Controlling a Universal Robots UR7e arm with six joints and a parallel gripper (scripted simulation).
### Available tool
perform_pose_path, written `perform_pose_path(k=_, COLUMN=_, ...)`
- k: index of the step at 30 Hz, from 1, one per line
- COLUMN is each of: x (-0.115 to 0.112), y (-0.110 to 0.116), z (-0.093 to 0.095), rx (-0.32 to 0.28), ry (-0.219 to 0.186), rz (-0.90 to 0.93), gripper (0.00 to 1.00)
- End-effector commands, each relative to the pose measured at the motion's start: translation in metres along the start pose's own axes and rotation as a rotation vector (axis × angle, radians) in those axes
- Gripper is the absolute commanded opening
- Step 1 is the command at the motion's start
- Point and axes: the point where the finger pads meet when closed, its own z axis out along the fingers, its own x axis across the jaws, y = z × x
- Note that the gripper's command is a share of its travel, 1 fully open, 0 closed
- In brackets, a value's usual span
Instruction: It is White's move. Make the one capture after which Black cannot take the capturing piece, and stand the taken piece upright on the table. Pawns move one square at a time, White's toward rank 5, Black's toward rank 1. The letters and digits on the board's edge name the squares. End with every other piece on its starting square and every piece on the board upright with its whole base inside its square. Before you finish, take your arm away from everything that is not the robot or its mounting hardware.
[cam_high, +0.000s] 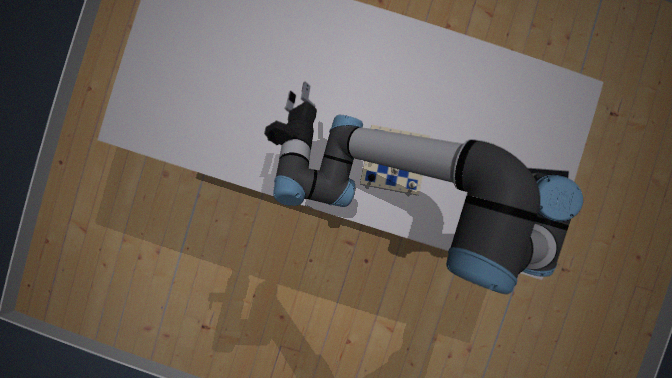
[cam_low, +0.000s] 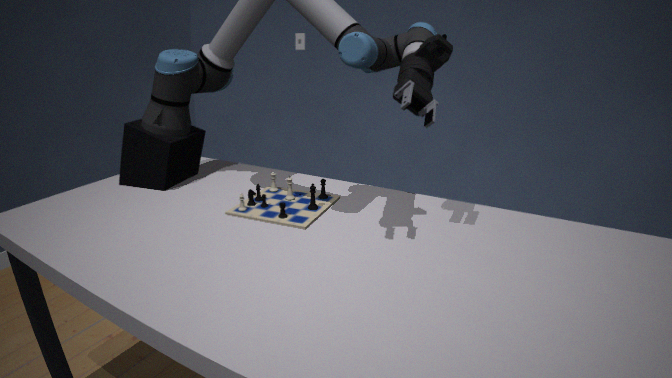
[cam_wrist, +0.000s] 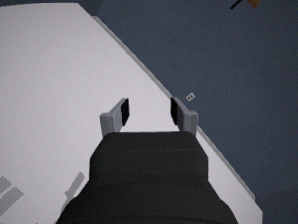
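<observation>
Nine chess pieces (cam_high: 412, 185) (cam_low: 289, 189) stand visible in exterior view, the arm (cam_high: 405, 150) (cam_low: 322, 17) part-covering their board (cam_high: 390, 187) (cam_low: 265, 221) from above, gripper (cam_high: 298, 90) (cam_low: 417, 115) (cam_wrist: 149, 106) released over white table (cam_high: 225, 75) (cam_low: 350, 280) (cam_wrist: 50, 75), blue-grey wall (cam_low: 550, 100) (cam_wrist: 225, 100) beyond.

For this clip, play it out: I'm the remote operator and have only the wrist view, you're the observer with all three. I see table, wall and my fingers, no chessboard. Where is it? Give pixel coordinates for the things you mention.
Observer: The chessboard (cam_high: 391, 180) (cam_low: 270, 221) lies on the table between the arm's black base block (cam_low: 142, 157) and the gripper (cam_high: 298, 90) (cam_low: 417, 115) (cam_wrist: 149, 106), seen from the exterior view.
Operator: Has any piece fallen over?
Observer: None that I can see; three white pieces (cam_high: 412, 184) (cam_low: 290, 189) and six black pieces (cam_high: 371, 177) (cam_low: 313, 197) stand upright there.
Operator: Would the top view help me read the squares?
Observer: Only partly; the light grey arm link (cam_high: 405, 150) (cam_low: 320, 17) hides the board's middle.
</observation>
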Motion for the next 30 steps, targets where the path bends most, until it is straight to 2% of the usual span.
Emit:
perform_pose_path(k=1, x=0.0005, y=-0.0010, z=-0.0006, rx=0.001, ry=0.000, rz=0.002, gripper=1.00)
perform_pose_path(k=30, x=0.0023, y=-0.0001, z=0.0008, rx=-0.005, ry=-0.002, rz=0.015, gripper=1.00)
